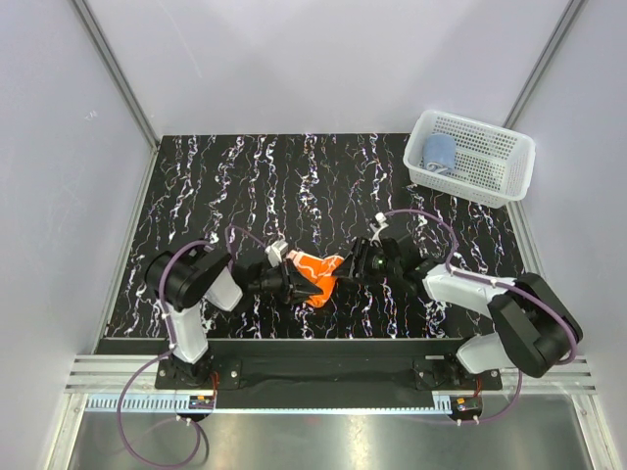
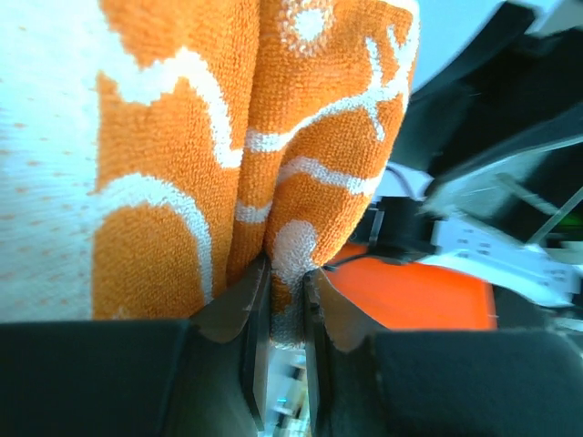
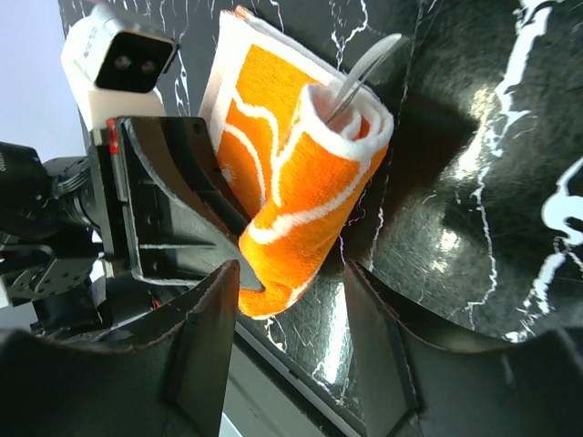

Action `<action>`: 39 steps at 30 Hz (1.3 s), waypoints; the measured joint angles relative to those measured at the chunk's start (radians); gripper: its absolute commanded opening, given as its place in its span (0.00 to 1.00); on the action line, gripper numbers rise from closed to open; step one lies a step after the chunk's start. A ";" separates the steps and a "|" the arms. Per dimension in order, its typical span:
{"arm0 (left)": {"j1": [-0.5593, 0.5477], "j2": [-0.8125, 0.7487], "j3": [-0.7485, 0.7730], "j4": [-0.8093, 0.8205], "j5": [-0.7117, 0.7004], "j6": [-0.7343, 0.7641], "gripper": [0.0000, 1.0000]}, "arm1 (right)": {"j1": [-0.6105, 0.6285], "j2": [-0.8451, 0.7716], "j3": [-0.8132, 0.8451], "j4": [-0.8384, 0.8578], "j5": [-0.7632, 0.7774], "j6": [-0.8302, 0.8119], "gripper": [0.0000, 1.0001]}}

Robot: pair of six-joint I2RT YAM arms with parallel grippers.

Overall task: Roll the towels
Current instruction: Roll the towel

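Note:
The orange towel with white swirls (image 1: 318,267) lies partly rolled on the black marbled table, between the two grippers. My left gripper (image 1: 297,286) is shut on a fold of it; the left wrist view shows the cloth (image 2: 219,164) pinched between the two fingers (image 2: 288,305). My right gripper (image 1: 358,262) is open just right of the towel; in the right wrist view the rolled end (image 3: 301,191) sits ahead of its spread fingers (image 3: 287,319). The light blue towel (image 1: 438,152) lies rolled in the white mesh basket (image 1: 490,171).
The basket stands at the table's far right corner. Grey walls enclose the table (image 1: 235,186) on three sides. The arm bases and purple cables sit along the near edge.

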 measured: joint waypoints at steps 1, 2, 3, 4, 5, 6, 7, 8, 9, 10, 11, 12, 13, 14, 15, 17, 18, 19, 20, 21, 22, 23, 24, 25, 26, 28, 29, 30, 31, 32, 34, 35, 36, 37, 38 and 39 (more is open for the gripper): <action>0.006 0.023 -0.008 0.047 0.008 -0.034 0.00 | 0.006 0.010 0.000 0.007 0.000 0.001 0.57; 0.012 0.047 -0.013 0.085 0.015 -0.071 0.00 | 0.010 0.018 0.000 0.015 0.000 0.002 0.57; 0.018 0.073 -0.016 0.113 0.021 -0.105 0.00 | 0.012 0.026 0.000 0.025 0.000 0.003 0.57; 0.023 0.101 -0.019 0.141 0.029 -0.140 0.00 | 0.014 0.036 0.000 0.036 0.000 0.004 0.57; 0.028 0.128 -0.020 0.185 0.041 -0.163 0.00 | 0.015 0.047 0.000 0.049 0.000 0.005 0.57; 0.032 0.141 -0.020 0.215 0.048 -0.185 0.00 | 0.016 0.058 0.000 0.060 0.001 0.006 0.57; 0.035 0.151 -0.020 0.237 0.053 -0.202 0.00 | 0.017 0.071 0.000 0.073 0.000 0.007 0.58; 0.037 0.156 -0.021 0.251 0.056 -0.212 0.00 | 0.019 0.084 0.000 0.087 0.000 0.009 0.57; 0.039 0.160 -0.021 0.262 0.059 -0.222 0.00 | 0.020 0.098 0.000 0.099 0.001 0.010 0.57; 0.041 0.163 -0.021 0.269 0.060 -0.230 0.00 | 0.023 0.113 0.000 0.113 0.001 0.013 0.57; 0.042 0.165 -0.021 0.275 0.060 -0.238 0.00 | 0.026 0.130 0.000 0.126 0.001 0.014 0.57; 0.043 0.165 -0.021 0.275 0.060 -0.243 0.00 | 0.032 0.149 0.000 0.138 0.001 0.015 0.57; 0.043 0.165 -0.021 0.276 0.060 -0.245 0.00 | 0.038 0.170 0.001 0.151 0.002 0.016 0.56; 0.044 0.164 -0.021 0.276 0.060 -0.246 0.00 | 0.045 0.193 0.004 0.162 0.003 0.018 0.56; 0.044 0.164 -0.021 0.276 0.061 -0.246 0.00 | 0.052 0.217 0.009 0.172 0.006 0.021 0.56; 0.045 0.164 -0.021 0.276 0.063 -0.248 0.00 | 0.064 0.253 0.019 0.198 0.008 0.031 0.56; 0.045 0.164 -0.021 0.276 0.063 -0.250 0.00 | 0.071 0.266 0.027 0.214 0.009 0.034 0.55; 0.046 0.164 -0.021 0.276 0.064 -0.252 0.00 | 0.076 0.277 0.031 0.230 0.011 0.037 0.53; 0.047 0.164 -0.021 0.277 0.066 -0.253 0.00 | 0.082 0.286 0.034 0.243 0.012 0.041 0.51; 0.047 0.164 -0.021 0.277 0.067 -0.253 0.00 | 0.085 0.293 0.034 0.255 0.014 0.043 0.49; 0.048 0.164 -0.021 0.277 0.069 -0.253 0.00 | 0.089 0.298 0.034 0.264 0.018 0.048 0.47; 0.049 0.164 -0.021 0.277 0.071 -0.253 0.00 | 0.090 0.302 0.034 0.271 0.020 0.051 0.41; 0.050 0.164 -0.021 0.277 0.071 -0.253 0.01 | 0.092 0.304 0.034 0.275 0.021 0.053 0.37; 0.050 0.164 -0.021 0.276 0.073 -0.253 0.04 | 0.092 0.304 0.035 0.277 0.025 0.058 0.31; 0.050 0.164 -0.021 0.276 0.073 -0.252 0.13 | 0.094 0.304 0.037 0.274 0.028 0.058 0.25; 0.051 0.164 -0.023 0.276 0.073 -0.244 0.30 | 0.098 0.303 0.050 0.254 0.034 0.059 0.22; 0.052 0.164 -0.023 0.276 0.073 -0.239 0.43 | 0.099 0.303 0.057 0.241 0.038 0.058 0.21; 0.053 0.164 -0.023 0.277 0.075 -0.233 0.46 | 0.101 0.303 0.065 0.222 0.044 0.057 0.21; 0.053 0.161 -0.024 0.287 0.077 -0.222 0.49 | 0.103 0.303 0.074 0.202 0.049 0.055 0.21; 0.054 0.156 -0.024 0.291 0.078 -0.216 0.52 | 0.103 0.299 0.082 0.179 0.055 0.050 0.20; 0.054 0.146 -0.027 0.296 0.079 -0.192 0.58 | 0.105 0.286 0.110 0.109 0.070 0.037 0.19; 0.054 0.139 -0.029 0.299 0.080 -0.183 0.59 | 0.107 0.277 0.124 0.068 0.077 0.028 0.18; 0.054 0.132 -0.030 0.297 0.080 -0.172 0.61 | 0.109 0.268 0.139 0.028 0.087 0.021 0.18; 0.053 0.126 -0.031 0.294 0.079 -0.159 0.61 | 0.110 0.258 0.157 -0.019 0.099 0.011 0.18; 0.053 0.116 -0.033 0.286 0.078 -0.146 0.62 | 0.111 0.249 0.177 -0.068 0.111 0.001 0.18; 0.053 0.103 -0.035 0.272 0.077 -0.130 0.62 | 0.111 0.240 0.203 -0.133 0.127 -0.009 0.18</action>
